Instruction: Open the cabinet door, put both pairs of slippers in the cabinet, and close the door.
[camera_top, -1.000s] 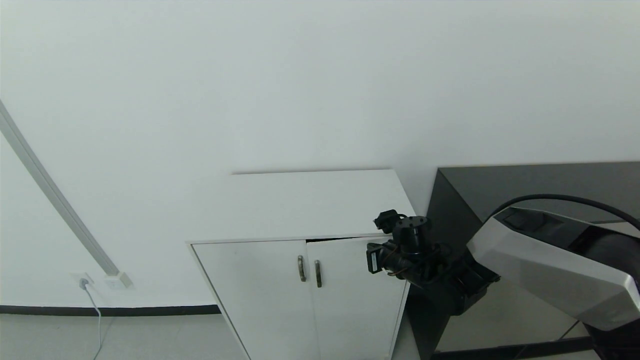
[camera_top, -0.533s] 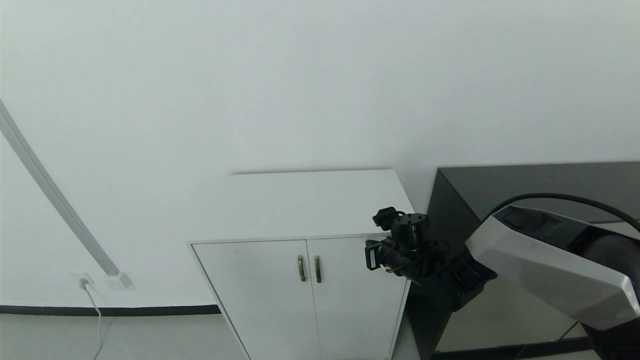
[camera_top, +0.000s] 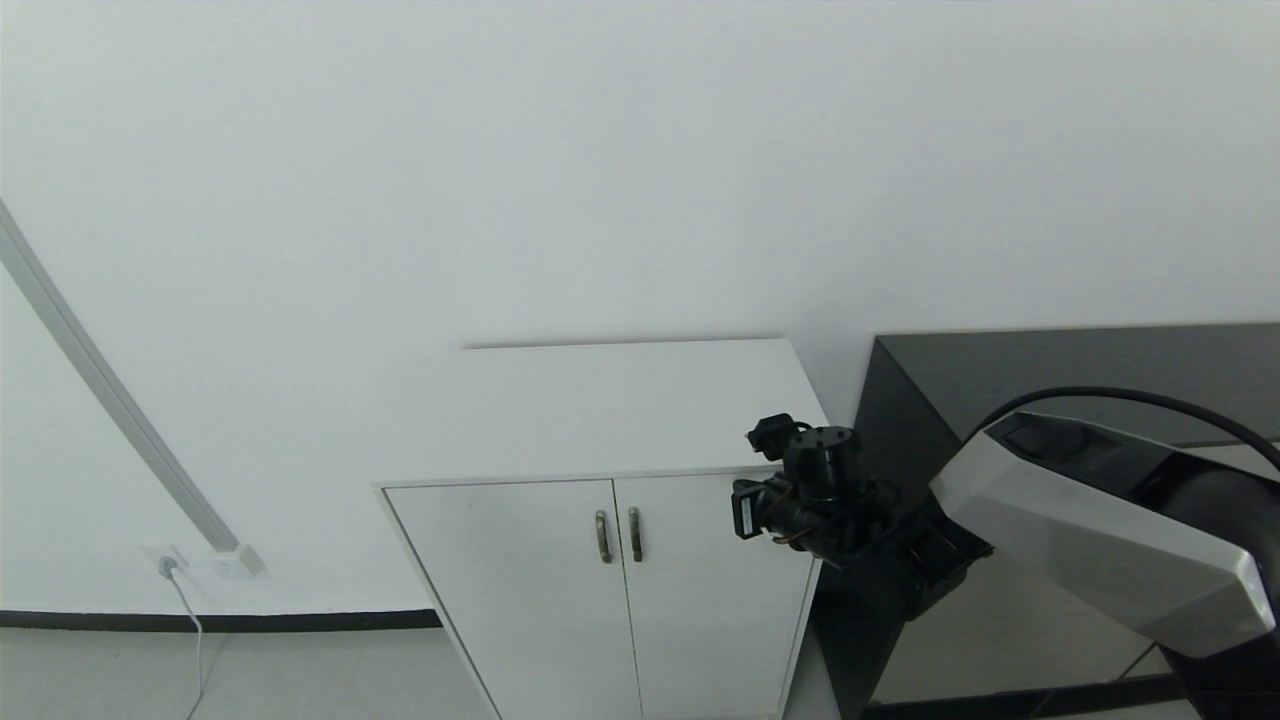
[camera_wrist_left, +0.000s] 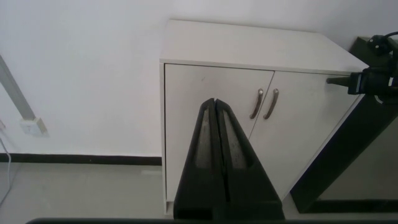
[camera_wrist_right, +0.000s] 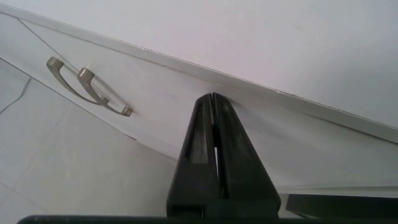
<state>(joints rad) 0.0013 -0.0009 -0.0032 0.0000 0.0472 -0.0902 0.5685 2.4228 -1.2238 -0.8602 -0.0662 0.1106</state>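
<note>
Watching the white cabinet (camera_top: 620, 410) from the head view: it stands on the floor (camera_top: 300, 670) against a white wall (camera_top: 600, 150), both doors shut flush. The two handles (camera_top: 602, 537) sit side by side at the centre seam, upright, near the top of the doors.

Right hand (camera_wrist_right: 214, 96): fingers pressed together, narrow, nothing held. It points at the right door (camera_top: 710, 600), high up near the outer top corner, just under the cabinet's top board. The tips are right at the door face; I cannot tell whether they actually touch it. The handles are well apart from it.

Left hand (camera_wrist_left: 214, 101): also closed to a narrow point, empty. It is held back from the cabinet, aimed at the left door (camera_top: 520, 590), well apart from it.

A dark worktop (camera_top: 1050, 360) stands just beside the cabinet on its right side. Low on the wall to the left, a socket (camera_top: 165, 565) has a cable (camera_top: 197, 630) hanging to the floor.
</note>
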